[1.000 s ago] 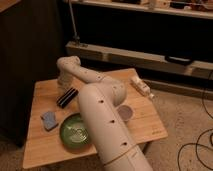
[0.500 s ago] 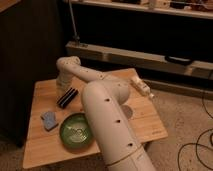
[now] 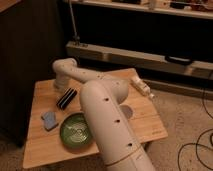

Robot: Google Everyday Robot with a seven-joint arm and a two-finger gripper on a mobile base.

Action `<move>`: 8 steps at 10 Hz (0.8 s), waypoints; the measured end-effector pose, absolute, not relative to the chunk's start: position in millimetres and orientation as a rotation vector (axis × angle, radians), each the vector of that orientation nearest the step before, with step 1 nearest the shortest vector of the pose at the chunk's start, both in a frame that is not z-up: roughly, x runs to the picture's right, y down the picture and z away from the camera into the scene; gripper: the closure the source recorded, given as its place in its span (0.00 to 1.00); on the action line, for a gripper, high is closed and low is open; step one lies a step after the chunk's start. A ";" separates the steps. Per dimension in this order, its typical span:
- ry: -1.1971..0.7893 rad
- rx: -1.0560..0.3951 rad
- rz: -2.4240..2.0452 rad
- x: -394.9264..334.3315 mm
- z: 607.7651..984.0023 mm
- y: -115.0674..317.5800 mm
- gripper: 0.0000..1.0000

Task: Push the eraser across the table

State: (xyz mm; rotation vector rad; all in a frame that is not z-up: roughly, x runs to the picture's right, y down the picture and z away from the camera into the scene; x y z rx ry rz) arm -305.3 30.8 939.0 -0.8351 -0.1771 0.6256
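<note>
A: What is seen on the table (image 3: 150, 127)?

B: A light wooden top is seen, with the white arm (image 3: 107, 117) stretched across it from the near right edge toward the far left. The eraser (image 3: 66, 97) is found in the left half of the top, lying at a slant, dark with a pale stripe along its length.

A: Where is the gripper placed?

B: The gripper (image 3: 65, 86) is located at the far left end of the arm, pointed downward just behind the eraser's far end. Its fingers are drawn together, closed, and nothing is seen held between them. Whether the eraser is actually touched cannot be told.

A: Are any containers noted?

B: One green bowl (image 3: 77, 131) is noted, set near the front of the table, just left of the arm and nearer than the eraser. Pale ring lines are seen on its inside; no loose object is made out within it.

A: What else is laid out?

B: A blue-grey pad (image 3: 49, 120) is placed just left of the bowl, apart from the eraser. A pale object with a pale tip (image 3: 142, 87) is seen at the far right edge of the top.
</note>
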 end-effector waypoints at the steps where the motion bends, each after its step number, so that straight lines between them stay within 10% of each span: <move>1: -0.182 -0.824 0.637 -306.5 939.6 23.2 1.00; 8: -0.140 -0.799 0.653 -306.8 964.5 28.4 1.00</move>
